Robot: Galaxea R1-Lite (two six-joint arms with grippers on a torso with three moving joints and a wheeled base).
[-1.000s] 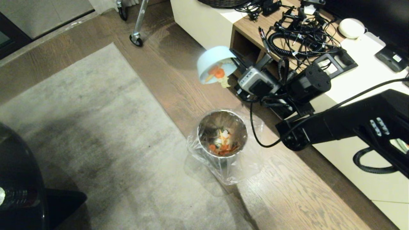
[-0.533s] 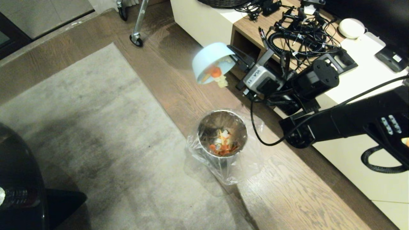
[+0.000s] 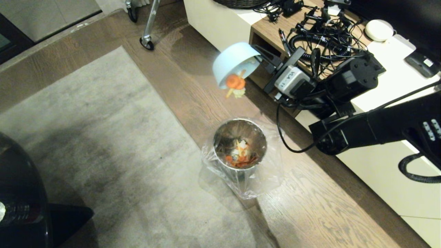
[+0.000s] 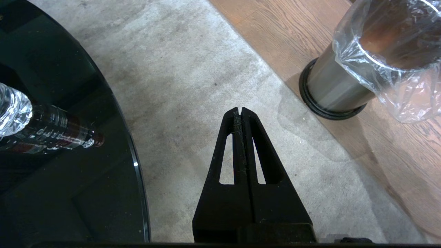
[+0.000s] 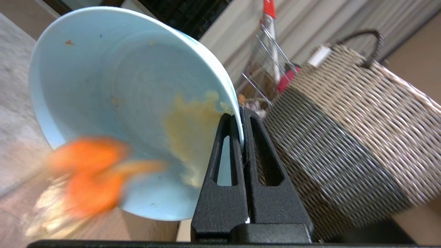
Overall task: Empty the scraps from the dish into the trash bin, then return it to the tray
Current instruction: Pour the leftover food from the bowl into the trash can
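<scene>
Pale blue round dish (image 3: 231, 60), tipped over, is pinched at its rim by the right gripper (image 5: 241, 119); orange and pale scraps (image 3: 235, 84) spill above the steel trash bin (image 3: 240, 144). Left gripper (image 4: 240, 112) fingers pressed together, empty.

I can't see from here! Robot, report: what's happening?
Right claw shut on tipped bowl. Scraps falling toward bin. Left claw shut, idle. Nothing in the way.

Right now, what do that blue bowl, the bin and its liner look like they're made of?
Bowl: probably glazed ceramic, maybe melamine; smooth, faintly ringed, pale blue sheen.
Bin: steel, by its brushed, mirror-like wall, with a black base ring.
Liner: thin clear plastic film, crinkled and see-through.
</scene>
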